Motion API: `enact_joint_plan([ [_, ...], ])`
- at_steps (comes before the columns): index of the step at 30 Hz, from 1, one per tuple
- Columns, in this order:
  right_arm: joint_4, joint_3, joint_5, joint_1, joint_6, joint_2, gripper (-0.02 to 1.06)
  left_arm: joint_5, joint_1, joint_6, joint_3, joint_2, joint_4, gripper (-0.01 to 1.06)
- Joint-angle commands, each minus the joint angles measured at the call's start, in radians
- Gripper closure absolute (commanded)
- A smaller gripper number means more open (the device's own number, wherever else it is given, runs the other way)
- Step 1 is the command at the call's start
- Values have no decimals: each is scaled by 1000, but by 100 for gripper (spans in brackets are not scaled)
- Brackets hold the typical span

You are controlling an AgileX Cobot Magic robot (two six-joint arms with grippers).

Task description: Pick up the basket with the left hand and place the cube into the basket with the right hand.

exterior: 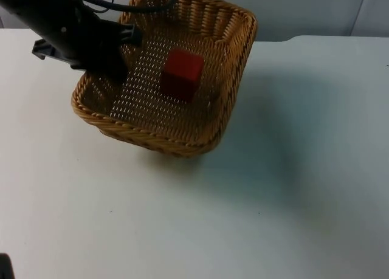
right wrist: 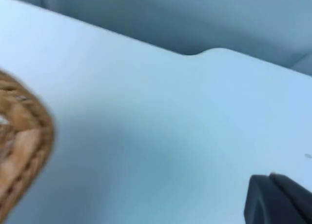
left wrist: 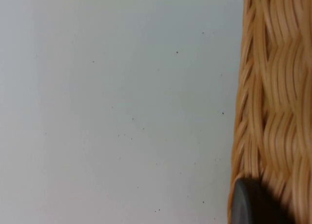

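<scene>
left gripper [exterior: 112, 69] is clamped on the near-left wall of the wicker basket [exterior: 234, 60], held tilted above the white table [exterior: 292, 188]. red cube [exterior: 181, 74] lies inside the basket. right gripper state cannot be determined.

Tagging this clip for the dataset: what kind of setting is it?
Most likely a lab or test bench, not a home. A bare white table ends at a grey partition wall, and the only props are a wicker basket, held by the left end effector, with a red cube inside.
</scene>
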Motion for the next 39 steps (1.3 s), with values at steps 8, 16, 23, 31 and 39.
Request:
enact_joint_plan([
  [8,2,-5,1,-65,33,-85,105,-9,-3,-6,-10,-16,-30,105],
  [16,7,-5,11,-65,33,-86,105,-22,-3,-6,-10,-16,-45,105],
  [23,11,-5,11,-65,31,-86,105,58,-3,-4,-10,34,-119,105],
  [31,20,-5,-7,-65,29,-86,105,176,-5,60,-10,139,-148,90],
  [39,33,-5,-15,-65,8,-86,105,105,-7,96,-10,143,-157,20],
])
